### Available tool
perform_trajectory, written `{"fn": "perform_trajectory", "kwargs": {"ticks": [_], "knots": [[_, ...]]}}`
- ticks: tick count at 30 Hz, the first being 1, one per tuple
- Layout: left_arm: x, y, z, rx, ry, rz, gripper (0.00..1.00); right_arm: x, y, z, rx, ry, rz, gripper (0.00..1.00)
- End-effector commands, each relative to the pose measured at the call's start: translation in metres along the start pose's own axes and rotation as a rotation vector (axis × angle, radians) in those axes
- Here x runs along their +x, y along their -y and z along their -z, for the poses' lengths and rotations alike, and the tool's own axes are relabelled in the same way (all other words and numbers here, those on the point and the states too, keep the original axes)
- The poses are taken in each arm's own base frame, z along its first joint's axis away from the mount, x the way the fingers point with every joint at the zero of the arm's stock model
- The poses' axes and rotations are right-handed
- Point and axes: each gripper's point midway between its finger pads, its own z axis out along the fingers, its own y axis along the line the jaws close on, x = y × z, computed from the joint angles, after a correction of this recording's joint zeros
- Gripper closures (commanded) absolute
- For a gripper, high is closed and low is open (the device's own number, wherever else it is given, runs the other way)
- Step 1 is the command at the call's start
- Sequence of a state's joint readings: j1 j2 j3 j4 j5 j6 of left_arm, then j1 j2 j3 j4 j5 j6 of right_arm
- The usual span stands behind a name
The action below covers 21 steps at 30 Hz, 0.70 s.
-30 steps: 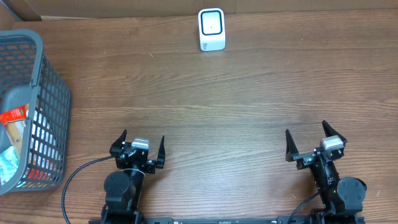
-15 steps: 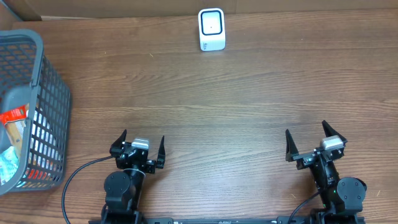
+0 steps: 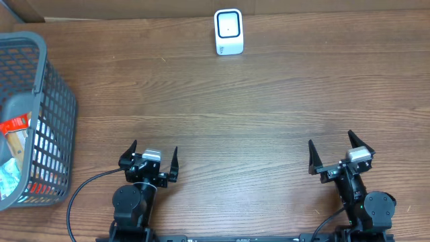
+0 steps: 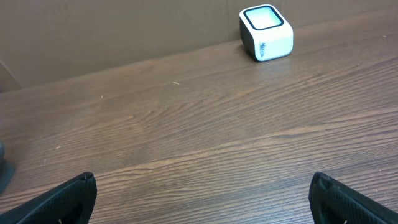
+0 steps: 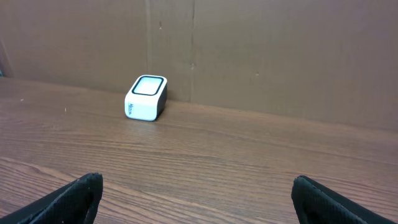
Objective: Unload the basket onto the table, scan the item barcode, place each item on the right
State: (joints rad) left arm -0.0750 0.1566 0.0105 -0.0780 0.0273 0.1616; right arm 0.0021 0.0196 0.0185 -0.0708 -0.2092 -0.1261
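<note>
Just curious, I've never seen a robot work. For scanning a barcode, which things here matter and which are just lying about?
For the job:
scanner
basket
items inside it
left hand and right hand, both open and empty

Just there:
table
cable
cardboard wall

I'm looking at what seems a mock shop checkout rigged in a lab: a small white barcode scanner (image 3: 228, 31) on a wood-grain table (image 3: 255, 101), a grey mesh shopping basket (image 3: 57, 101) of packets (image 3: 13, 126) at my left, and plain cardboard sheets (image 5: 280, 56) behind.
</note>
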Motion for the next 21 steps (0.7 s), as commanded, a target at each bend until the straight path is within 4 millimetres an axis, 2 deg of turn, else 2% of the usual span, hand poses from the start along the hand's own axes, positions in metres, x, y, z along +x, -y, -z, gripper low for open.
{"fn": "perform_trajectory", "kwargs": {"ticks": [1,13,18,21], "knots": [[0.002,0.002,0.000,0.013,-0.004,-0.017,0.00,0.004,0.002,-0.001,0.009,-0.007,-0.008,0.00],[0.002,0.002,0.000,0.013,-0.004,-0.017,0.00,0.004,0.002,-0.001,0.009,-0.006,-0.008,0.00],[-0.008,0.001,0.000,0.009,0.040,-0.018,0.00,0.004,0.001,-0.001,0.005,-0.007,-0.009,0.00],[0.000,0.003,0.000,0.021,0.006,-0.018,0.00,0.004,0.002,-0.001,0.009,-0.008,-0.009,0.00]]}}
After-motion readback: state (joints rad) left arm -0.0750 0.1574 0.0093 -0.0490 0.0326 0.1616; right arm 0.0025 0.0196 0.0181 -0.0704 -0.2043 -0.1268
